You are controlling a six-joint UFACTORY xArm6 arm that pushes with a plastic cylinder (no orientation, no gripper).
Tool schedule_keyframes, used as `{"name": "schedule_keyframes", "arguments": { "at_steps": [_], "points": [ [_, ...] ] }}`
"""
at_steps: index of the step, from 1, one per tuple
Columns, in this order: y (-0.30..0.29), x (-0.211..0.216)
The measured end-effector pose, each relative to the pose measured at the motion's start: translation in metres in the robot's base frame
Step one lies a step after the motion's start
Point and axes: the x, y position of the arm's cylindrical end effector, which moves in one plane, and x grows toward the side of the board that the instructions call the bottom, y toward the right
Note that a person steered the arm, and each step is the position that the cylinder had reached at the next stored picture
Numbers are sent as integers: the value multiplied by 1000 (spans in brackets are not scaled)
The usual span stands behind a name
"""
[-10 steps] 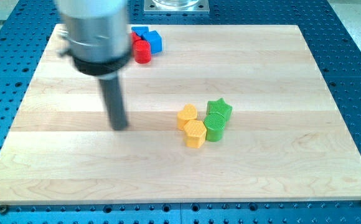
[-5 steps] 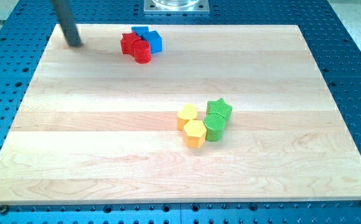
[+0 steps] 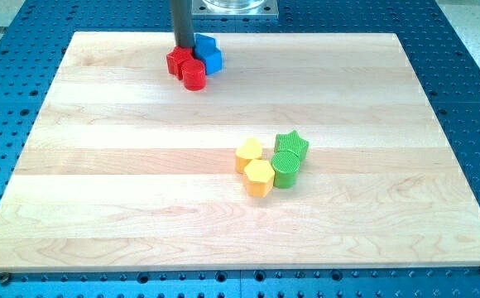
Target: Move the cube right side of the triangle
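My tip (image 3: 184, 50) stands at the top of the wooden board (image 3: 108, 182), down among a cluster of blocks. The blue cube (image 3: 208, 55) sits just right of the tip, touching or nearly touching it. A red star (image 3: 175, 63) lies just below-left of the tip and a red cylinder (image 3: 194, 76) just below it. The rod covers the spot where a second blue block lay earlier; that block now shows just right of the rod.
A second cluster lies right of the board's middle: a yellow heart (image 3: 249, 152), a yellow hexagon (image 3: 259, 177), a green star (image 3: 292, 145) and a green cylinder (image 3: 285, 168). A metal mount (image 3: 233, 7) sits beyond the top edge.
The rod swung from the left middle of the board up to the top left corner, then right into the red and blue cluster. The small blue block behind the cube is still in view.
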Motion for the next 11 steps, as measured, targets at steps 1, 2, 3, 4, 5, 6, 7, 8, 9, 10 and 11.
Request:
{"name": "schedule_keyframes", "arguments": {
  "at_steps": [1, 2, 3, 4, 5, 6, 7, 8, 9, 10, 11],
  "points": [
    [17, 1],
    [11, 21],
    [11, 40],
    [12, 62],
    [35, 66],
    [82, 65],
    [109, 65],
    [111, 36],
    [111, 17],
    [51, 40],
    [-2, 38]
  ]
}}
